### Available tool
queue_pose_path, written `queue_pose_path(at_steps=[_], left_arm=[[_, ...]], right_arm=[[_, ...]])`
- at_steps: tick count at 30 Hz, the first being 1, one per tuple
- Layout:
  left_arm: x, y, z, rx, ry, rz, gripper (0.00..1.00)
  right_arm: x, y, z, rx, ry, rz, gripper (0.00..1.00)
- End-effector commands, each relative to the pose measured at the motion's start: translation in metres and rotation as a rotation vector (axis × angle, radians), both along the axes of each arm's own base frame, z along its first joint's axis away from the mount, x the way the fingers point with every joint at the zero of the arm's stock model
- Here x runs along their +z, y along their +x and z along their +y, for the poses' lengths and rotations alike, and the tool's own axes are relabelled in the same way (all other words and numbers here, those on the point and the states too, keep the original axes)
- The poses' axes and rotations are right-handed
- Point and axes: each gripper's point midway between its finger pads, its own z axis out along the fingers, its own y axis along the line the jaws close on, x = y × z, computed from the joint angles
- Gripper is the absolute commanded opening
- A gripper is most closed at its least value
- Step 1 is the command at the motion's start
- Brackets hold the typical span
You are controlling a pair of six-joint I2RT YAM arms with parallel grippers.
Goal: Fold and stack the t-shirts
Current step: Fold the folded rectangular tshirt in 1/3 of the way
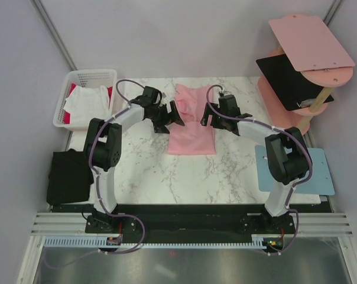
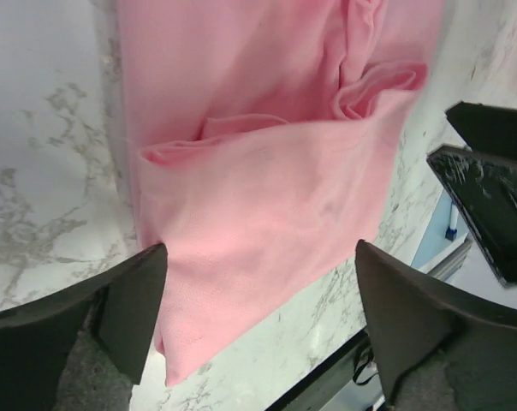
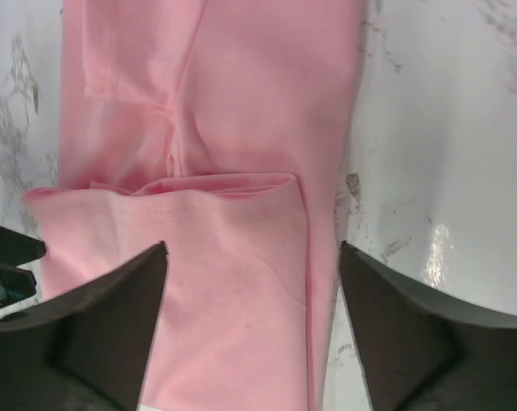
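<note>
A light pink t-shirt (image 1: pixel 191 127) lies on the marble table, folded into a long narrow strip with its near part doubled over. It fills the left wrist view (image 2: pixel 267 171) and the right wrist view (image 3: pixel 216 214). My left gripper (image 1: pixel 177 114) is open at the shirt's left edge, just above the cloth. My right gripper (image 1: pixel 205 116) is open at the shirt's right edge, also holding nothing. A black t-shirt (image 1: pixel 69 176) lies folded at the near left. White and red shirts (image 1: pixel 87 106) sit in a basket.
A white basket (image 1: pixel 110 76) stands at the far left. A pink shelf with boards (image 1: pixel 308 41) and a black sheet stands at the far right. A light blue mat (image 1: pixel 318 177) lies at the near right under the right arm.
</note>
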Motion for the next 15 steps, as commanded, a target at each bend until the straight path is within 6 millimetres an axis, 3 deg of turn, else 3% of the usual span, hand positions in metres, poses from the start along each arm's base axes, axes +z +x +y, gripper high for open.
queue_pose_path(at_steps=[1, 2, 6, 13, 15], left_arm=[[0.04, 0.012, 0.011, -0.011, 0.032, -0.148, 1.0], [0.053, 0.012, 0.016, 0.006, 0.049, -0.185, 1.0], [0.054, -0.006, 0.028, 0.022, 0.08, -0.194, 1.0], [0.012, -0.054, 0.041, 0.042, 0.09, -0.098, 0.94], [0.0, -0.068, 0.044, 0.041, 0.087, -0.069, 0.93]], right_arm=[[0.052, 0.008, -0.022, -0.099, -0.012, -0.197, 0.98], [0.061, 0.0, -0.03, -0.12, -0.015, -0.218, 0.98], [0.061, -0.028, -0.039, -0.134, -0.003, -0.189, 0.98], [-0.01, -0.097, -0.037, -0.098, 0.063, 0.068, 0.93], [-0.017, -0.108, -0.035, -0.102, 0.102, 0.1, 0.91]])
